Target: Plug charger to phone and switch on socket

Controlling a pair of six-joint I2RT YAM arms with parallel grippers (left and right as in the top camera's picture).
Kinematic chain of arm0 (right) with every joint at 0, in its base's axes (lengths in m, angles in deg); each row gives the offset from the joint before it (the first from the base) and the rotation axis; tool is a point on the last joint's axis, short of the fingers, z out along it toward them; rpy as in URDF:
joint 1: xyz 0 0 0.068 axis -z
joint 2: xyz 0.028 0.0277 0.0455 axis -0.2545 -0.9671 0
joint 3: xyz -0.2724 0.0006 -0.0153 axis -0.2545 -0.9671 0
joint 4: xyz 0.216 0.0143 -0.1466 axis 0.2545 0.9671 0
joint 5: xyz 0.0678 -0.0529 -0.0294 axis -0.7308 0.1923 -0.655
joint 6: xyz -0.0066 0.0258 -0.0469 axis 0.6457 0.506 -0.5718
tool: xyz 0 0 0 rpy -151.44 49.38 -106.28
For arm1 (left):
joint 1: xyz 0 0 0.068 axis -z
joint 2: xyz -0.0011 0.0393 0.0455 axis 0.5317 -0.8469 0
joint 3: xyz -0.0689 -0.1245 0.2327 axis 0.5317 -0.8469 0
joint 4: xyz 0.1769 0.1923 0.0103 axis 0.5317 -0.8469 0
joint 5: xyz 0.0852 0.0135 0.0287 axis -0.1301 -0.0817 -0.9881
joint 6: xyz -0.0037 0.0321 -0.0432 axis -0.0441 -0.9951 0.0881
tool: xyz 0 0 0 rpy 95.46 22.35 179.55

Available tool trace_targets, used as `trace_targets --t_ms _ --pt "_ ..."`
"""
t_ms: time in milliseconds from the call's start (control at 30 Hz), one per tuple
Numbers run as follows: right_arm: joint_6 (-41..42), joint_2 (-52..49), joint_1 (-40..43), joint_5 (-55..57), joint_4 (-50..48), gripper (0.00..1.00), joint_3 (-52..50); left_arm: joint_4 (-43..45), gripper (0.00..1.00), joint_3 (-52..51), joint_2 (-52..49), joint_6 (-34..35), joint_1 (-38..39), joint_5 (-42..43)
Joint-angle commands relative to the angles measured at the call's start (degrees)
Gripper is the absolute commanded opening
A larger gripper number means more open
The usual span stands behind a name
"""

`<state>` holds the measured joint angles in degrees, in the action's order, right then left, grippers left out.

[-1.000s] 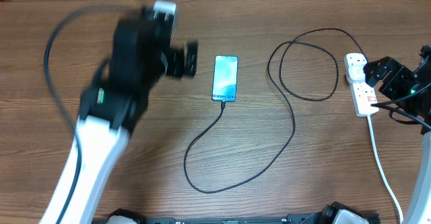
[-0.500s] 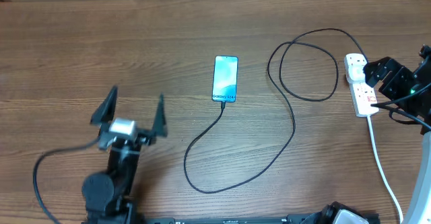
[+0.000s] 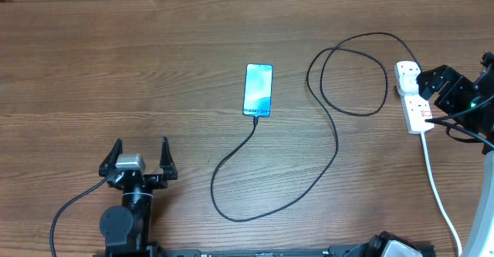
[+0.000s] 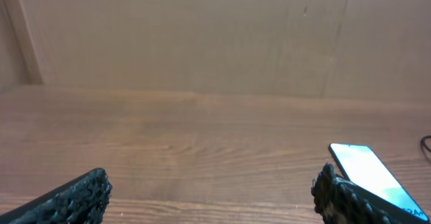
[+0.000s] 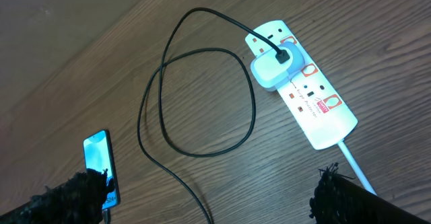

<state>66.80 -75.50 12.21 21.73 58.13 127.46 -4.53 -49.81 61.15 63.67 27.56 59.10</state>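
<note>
The phone (image 3: 258, 90) lies face up mid-table, its screen lit cyan. The charger cable (image 3: 336, 145) runs from the phone's near end, curves across the table and loops up to the socket (image 3: 414, 99) at the right. In the right wrist view a pale plug (image 5: 275, 66) sits in the socket (image 5: 316, 103), with the cable (image 5: 202, 103) and phone (image 5: 100, 160) to its left. My left gripper (image 3: 139, 160) stands open near the front left, far from the phone (image 4: 370, 173). My right gripper (image 3: 443, 86) hovers open beside the socket, holding nothing.
The socket's thick white cord (image 3: 438, 195) trails toward the front right edge. Bare wooden tabletop (image 3: 154, 56) spreads across the left and the back. A wooden wall (image 4: 202, 35) rises behind the table.
My left arm has pulled back from beside the phone to the front left of the table, still open. The right arm, phone, cable and socket have not moved.
</note>
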Motion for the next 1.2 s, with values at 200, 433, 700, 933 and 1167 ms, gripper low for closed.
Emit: trace_targets --t_ms 200,433,700,933,1167 --pt "-0.02 0.17 -0.11 0.22 -0.33 1.0 -0.15 -2.29 0.99 -0.33 0.55 -5.99 -0.35 -0.07" --pt "-0.02 0.17 -0.11 0.2 -0.33 1.0 -0.15 -2.29 1.0 -0.35 0.52 -5.99 -0.35 -0.04" --pt "-0.02 0.17 -0.11 0.2 -0.33 1.0 -0.15 -2.27 1.0 -0.33 0.48 -5.99 -0.35 -0.04" --pt "-0.02 0.17 -0.11 0.2 -0.33 1.0 -0.15 -2.27 1.0 -0.33 0.48 -5.99 -0.35 -0.04" --pt "-0.02 0.17 -0.11 0.2 -0.33 1.0 -0.15 -2.29 1.0 -0.33 0.48 -5.99 -0.35 -0.04"
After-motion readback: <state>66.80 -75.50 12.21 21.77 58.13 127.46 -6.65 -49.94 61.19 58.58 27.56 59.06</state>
